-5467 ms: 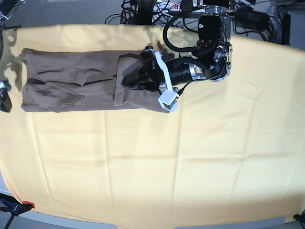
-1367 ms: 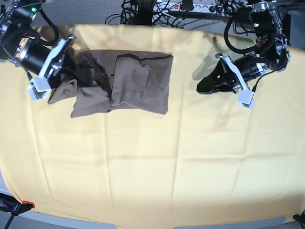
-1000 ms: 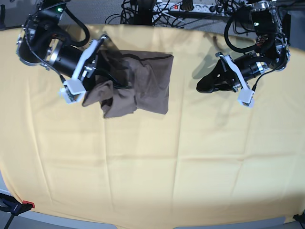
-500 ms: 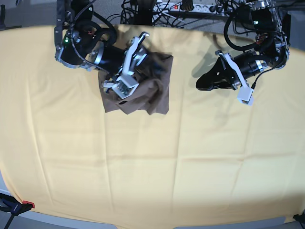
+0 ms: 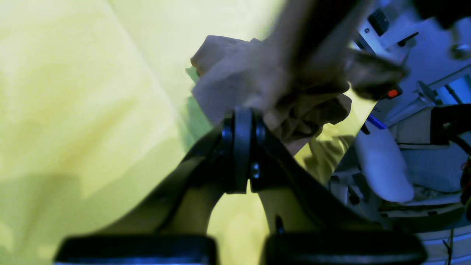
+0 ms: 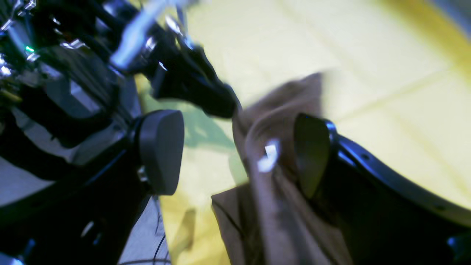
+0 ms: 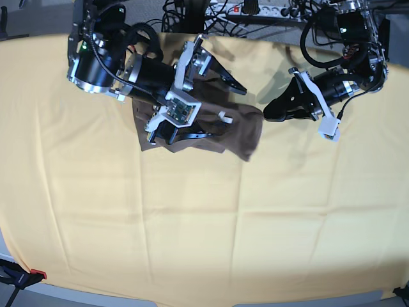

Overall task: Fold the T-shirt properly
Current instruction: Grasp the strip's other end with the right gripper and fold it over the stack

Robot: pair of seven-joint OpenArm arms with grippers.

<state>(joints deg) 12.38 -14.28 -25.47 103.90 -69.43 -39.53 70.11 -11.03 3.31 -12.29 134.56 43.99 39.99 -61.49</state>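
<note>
Shirt position: taupe T-shirt [image 7: 238, 130] is lying bunched at the far edge of the yellow cloth [image 7: 192, 230], centre-left in base view; one end is trailing toward the L arm, a small light tag showing on top.
Long axis: bundle is running roughly left-right in base view, no longer a flat rectangle.
R gripper [image 7: 208, 105]: is hanging directly over the shirt, jaws spread wide; wrist view is showing fabric between the pads but neither pad pressing it. Judged released, not gripping.
L gripper [image 7: 271, 112]: jaws are sitting shut, nothing between them; tip is pointing at the shirt's trailing end, just beside it, touching or not unclear.
Nearer arm: R, by a clear margin.
Change vs earlier frames: R jaws are now standing apart where they were clamped on cloth; carried half has dropped over the folded stack, messier. L arm is staying parked.
Next move, est.: is needing a regrip of the loose end, smoothing.
</note>
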